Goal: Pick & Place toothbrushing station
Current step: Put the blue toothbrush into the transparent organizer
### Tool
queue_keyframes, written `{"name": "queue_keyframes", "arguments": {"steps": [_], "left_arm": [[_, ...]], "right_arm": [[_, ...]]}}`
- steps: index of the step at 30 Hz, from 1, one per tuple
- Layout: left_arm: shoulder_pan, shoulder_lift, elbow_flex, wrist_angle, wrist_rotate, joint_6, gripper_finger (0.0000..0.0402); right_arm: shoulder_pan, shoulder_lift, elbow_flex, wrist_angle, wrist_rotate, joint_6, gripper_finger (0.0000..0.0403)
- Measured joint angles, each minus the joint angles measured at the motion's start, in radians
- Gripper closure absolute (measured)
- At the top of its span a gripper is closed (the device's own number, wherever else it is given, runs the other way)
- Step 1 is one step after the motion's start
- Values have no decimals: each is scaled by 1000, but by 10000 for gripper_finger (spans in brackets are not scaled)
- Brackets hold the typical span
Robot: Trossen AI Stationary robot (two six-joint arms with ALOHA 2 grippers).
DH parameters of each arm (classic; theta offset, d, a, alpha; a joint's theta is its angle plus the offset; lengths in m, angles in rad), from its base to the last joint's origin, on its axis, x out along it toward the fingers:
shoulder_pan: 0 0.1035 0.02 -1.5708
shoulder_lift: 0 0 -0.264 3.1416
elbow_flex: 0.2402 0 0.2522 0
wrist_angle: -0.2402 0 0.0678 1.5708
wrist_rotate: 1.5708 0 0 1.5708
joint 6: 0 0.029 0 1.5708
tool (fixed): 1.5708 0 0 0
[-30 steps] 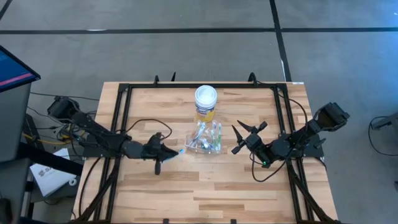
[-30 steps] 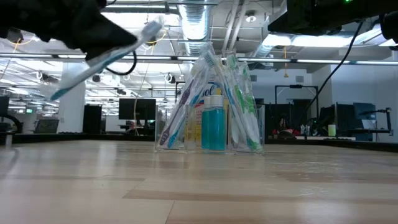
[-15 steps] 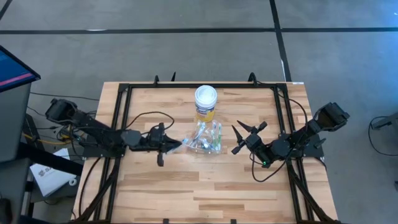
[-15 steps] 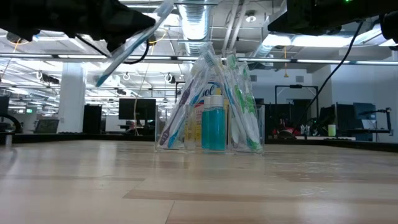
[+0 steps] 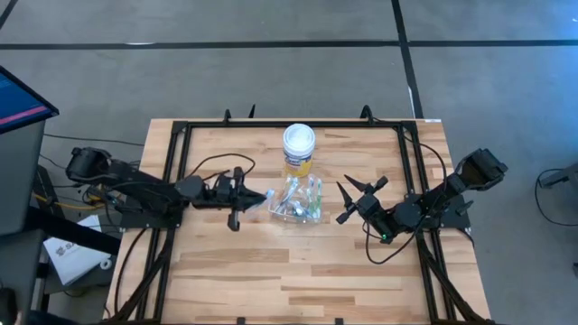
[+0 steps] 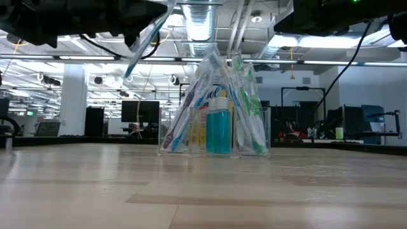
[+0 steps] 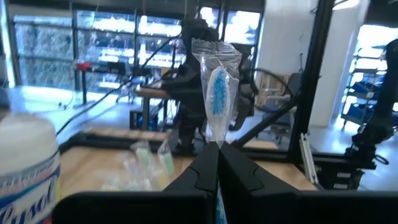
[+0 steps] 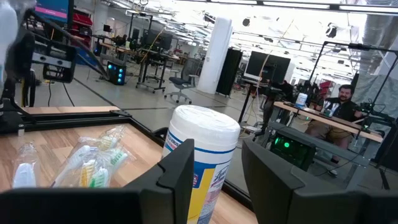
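A grey concrete floor surrounds your wooden counter (image 5: 298, 280), and beyond it the low view opens onto a long office hall of desks and monitors. At the middle of the counter stands the clear cup (image 5: 300, 200), crowded with wrapped toothbrushes (image 6: 248, 105) leaning into a cone, with a teal tube (image 6: 219, 127) showing through its wall; the white-lidded yellow jar (image 5: 299, 149) sits just behind it. Your left end effector (image 5: 246, 199) hangs above the counter just beside the cup, its fingers closed tight on a wrapped blue-white toothbrush (image 7: 216, 93), which stands up out of the pinch with the bristle end highest. Your right end effector (image 5: 358, 197) waits on the cup's other side with its fingers spread and nothing between them. You look to be carrying this brush in to join the rest, and that is where the risk lies: the cup is light and already full, so a brush coming in at a slant could catch on the leaning wrappers and tip or shove the cup towards the jar. The grip is also on slick film, so the brush may slide or twist as you lower it.
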State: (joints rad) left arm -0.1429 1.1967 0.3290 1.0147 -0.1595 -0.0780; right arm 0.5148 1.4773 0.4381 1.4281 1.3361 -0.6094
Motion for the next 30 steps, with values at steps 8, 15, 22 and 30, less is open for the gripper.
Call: {"name": "queue_keyframes", "arguments": {"steps": [8, 15, 22, 30], "left_arm": [[59, 134, 0, 216, 80, 30, 401], [109, 274, 0, 407, 129, 23, 401], [145, 370, 0, 533, 132, 22, 401], [182, 403, 2, 555, 132, 22, 401]], "right_arm": [[0, 0, 0, 0, 0, 0, 278], [0, 0, 0, 0, 0, 0, 278], [0, 0, 0, 0, 0, 0, 278], [-3, 0, 0, 0, 0, 0, 278]]}}
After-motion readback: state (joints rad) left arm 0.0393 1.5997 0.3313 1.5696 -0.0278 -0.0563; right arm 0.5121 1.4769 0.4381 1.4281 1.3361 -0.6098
